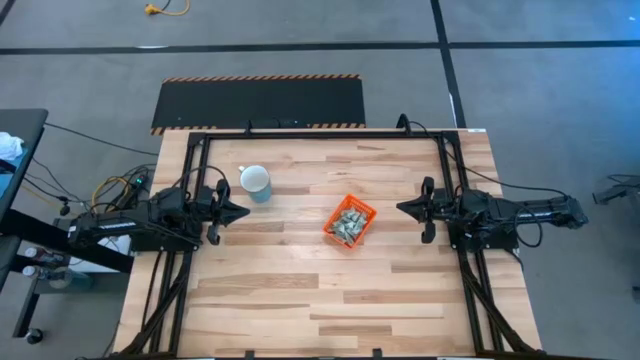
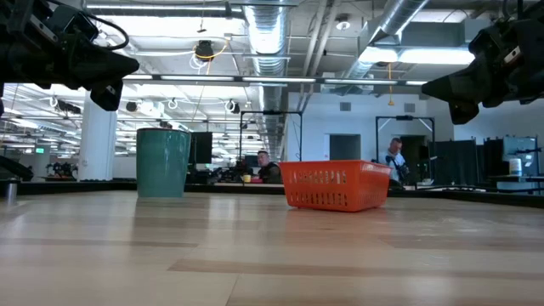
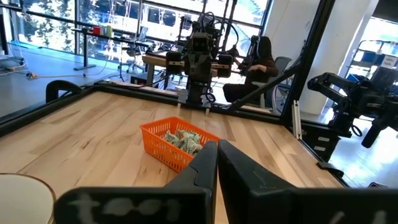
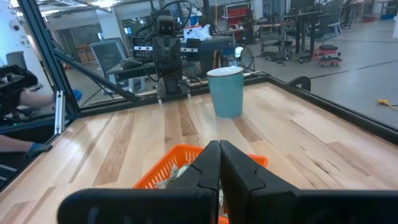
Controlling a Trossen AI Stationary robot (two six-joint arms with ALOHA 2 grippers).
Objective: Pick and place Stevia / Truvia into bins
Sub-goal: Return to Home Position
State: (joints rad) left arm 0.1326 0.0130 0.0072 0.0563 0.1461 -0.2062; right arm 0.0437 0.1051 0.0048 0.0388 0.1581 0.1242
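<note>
I see sachets (image 1: 349, 226) heaped in bin (image 1: 366, 212), mid-table. None loose on table (image 1: 300, 290); I judge picking done, only homing left. I hold left gripper (image 1: 244, 211) near mug (image 1: 256, 182), right gripper (image 1: 401, 208) opposite; both raised, well apart from bin, jaws together, empty.

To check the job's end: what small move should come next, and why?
Probably hold still at home: the sachets lie in the orange basket, no loose one shows, and the left pincer and right pincer sit shut, well away from it.
</note>
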